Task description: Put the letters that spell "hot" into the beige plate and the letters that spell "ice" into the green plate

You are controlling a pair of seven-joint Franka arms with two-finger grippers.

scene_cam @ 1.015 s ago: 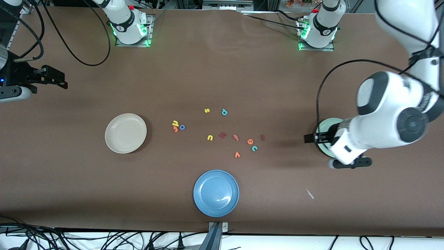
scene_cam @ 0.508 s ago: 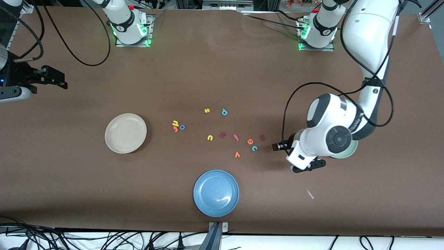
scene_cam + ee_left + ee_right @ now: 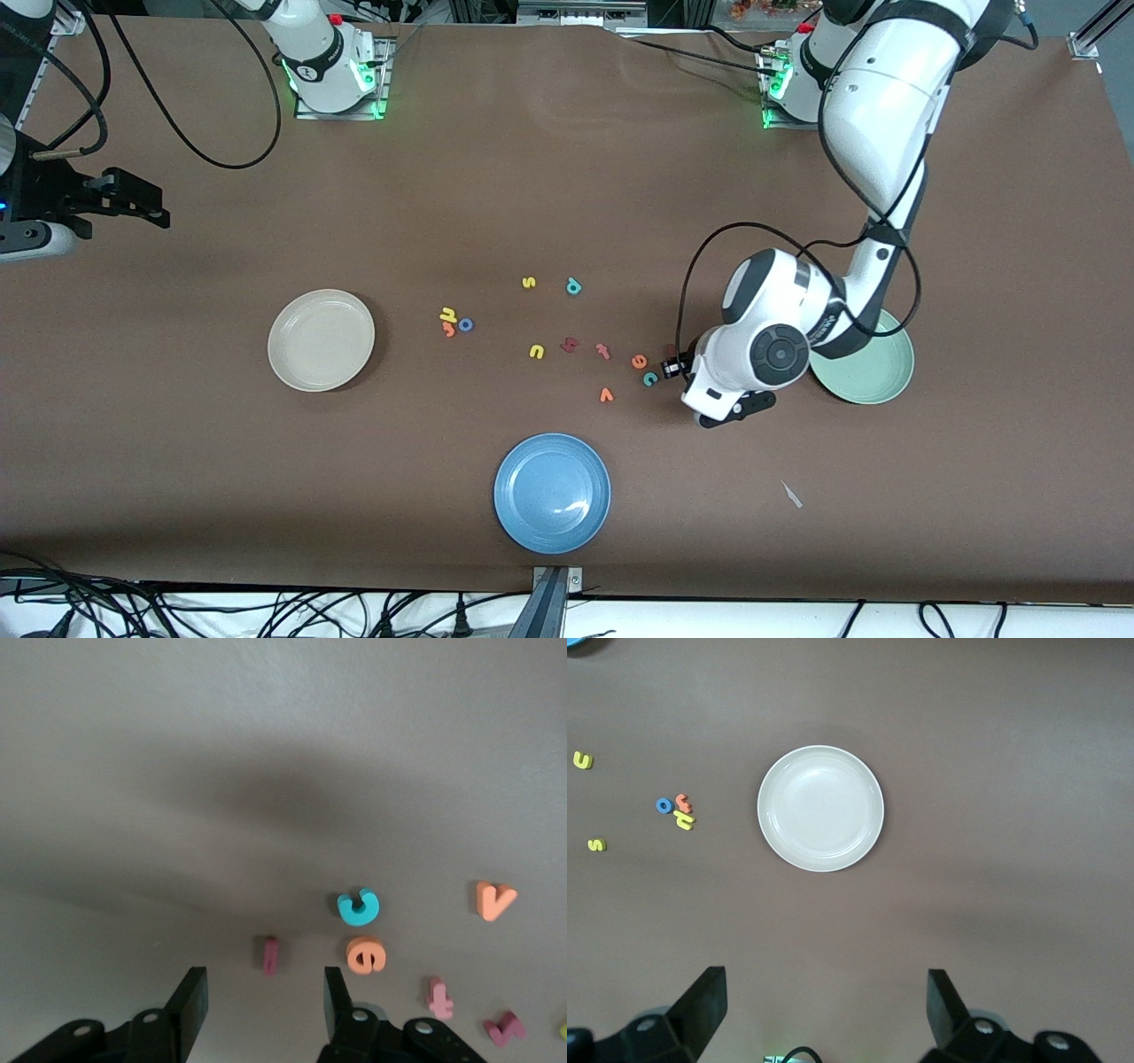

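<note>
The green plate (image 3: 873, 377) lies bare toward the left arm's end of the table, partly under the left arm; the beige plate (image 3: 321, 339) lies bare toward the right arm's end, and a blue plate (image 3: 552, 493), also bare, sits nearest the front camera. The left gripper (image 3: 264, 1010) hangs low over the maroon i (image 3: 270, 954), fingers (image 3: 189, 1010) parted and holding nothing, with the teal c (image 3: 650, 378) and orange e (image 3: 639, 361) just beside. The yellow h (image 3: 447, 314), blue o (image 3: 466, 325) and orange t (image 3: 449, 330) huddle together on the table near the beige plate. The right gripper (image 3: 824, 1010) waits high over the table's edge, fingers wide apart, empty. Three plates; twelve letters show in the front view
</note>
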